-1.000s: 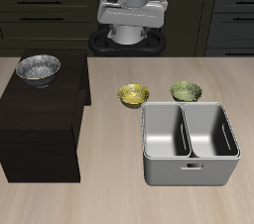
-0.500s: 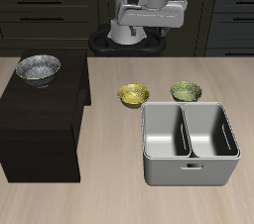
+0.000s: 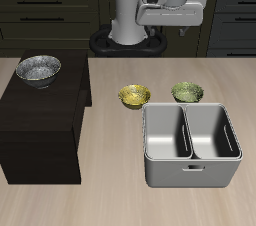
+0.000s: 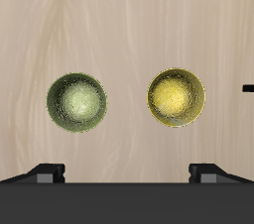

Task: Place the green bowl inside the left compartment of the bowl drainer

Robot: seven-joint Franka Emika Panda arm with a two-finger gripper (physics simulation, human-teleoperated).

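The green bowl (image 3: 187, 92) is small, olive and speckled, and stands upright on the table just behind the bowl drainer (image 3: 192, 162). The drainer is a grey metal bin with two square wells, both empty. Its left compartment (image 3: 168, 135) is the well nearer the yellow bowl. My gripper (image 3: 171, 28) hangs high above the table's back, well above the bowls. In the wrist view the green bowl (image 4: 76, 100) lies left of centre, and the gripper (image 4: 127, 173) is open, its fingertips (image 4: 48, 171) wide apart with nothing between them.
A yellow bowl (image 3: 135, 96) of like size sits beside the green one, also seen in the wrist view (image 4: 177, 96). A black cabinet (image 3: 40, 130) stands on the table and carries a larger silver patterned bowl (image 3: 38, 68).
The gripper has travelled sideways along the table's back, from above the yellow bowl's side to above the green bowl's side. Bowls and drainer have not moved.
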